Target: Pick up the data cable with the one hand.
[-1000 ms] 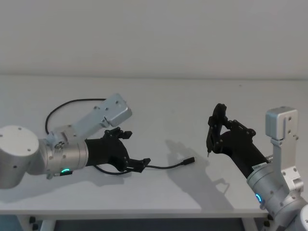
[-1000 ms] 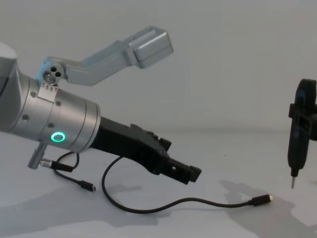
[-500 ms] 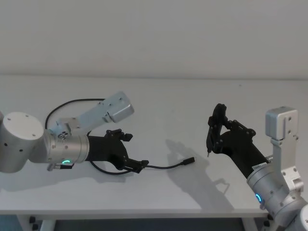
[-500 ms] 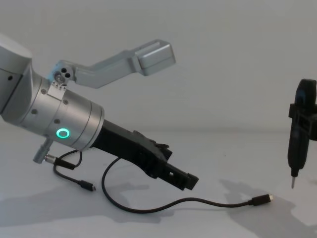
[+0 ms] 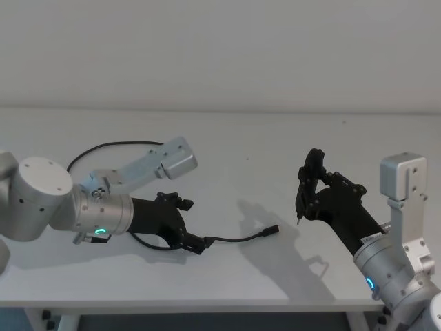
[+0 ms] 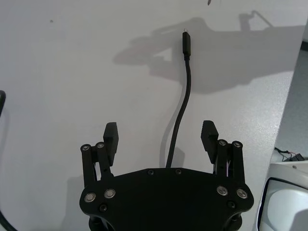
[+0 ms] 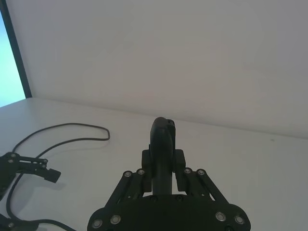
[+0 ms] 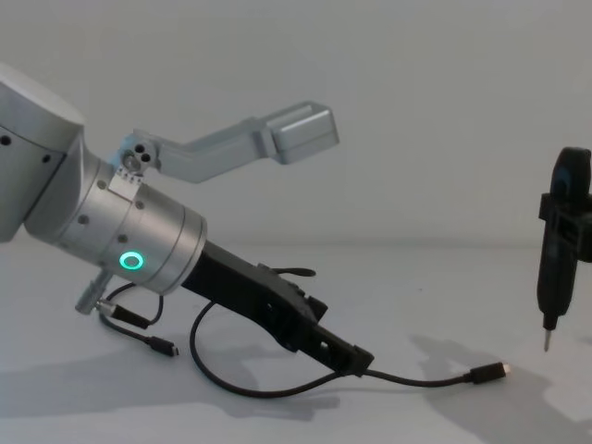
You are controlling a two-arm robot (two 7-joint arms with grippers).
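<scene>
The left end effector [image 6: 160, 131] is down low over the white bench [image 5: 227, 138], at about 8 o'clock on the bench in the head view. Its two black fingers [image 6: 111, 137] are spread wide apart, so it is released and holds nothing. The data cable [image 6: 185, 91] lies flat on the bench and runs through the gap between the two fingers, a bit nearer to one finger than the other. From there the cable goes out toward 3 o'clock and ends in a small plug [image 5: 273, 230] with a metal tip, which rests on the bench. On the other side the cable bends into a loop under the arm, then shows again as a long curve up near 10 o'clock on the bench. In the chest view the tips of the fingers are right down by the cable, but I cannot tell if they touch it. The left arm [image 8: 139, 231] is thick and silver, with a green ring [image 8: 133, 261] that glows. A short black lead [image 8: 139, 326] hangs under this arm. The right end effector [image 7: 162, 168] is at about 3 o'clock, up above the bench. It is clenched on a slim dark tool [image 8: 558, 250] that stands upright with its thin tip pointing down. That tip hangs in the air near the plug, at about 2 o'clock from it, and does not touch it.
</scene>
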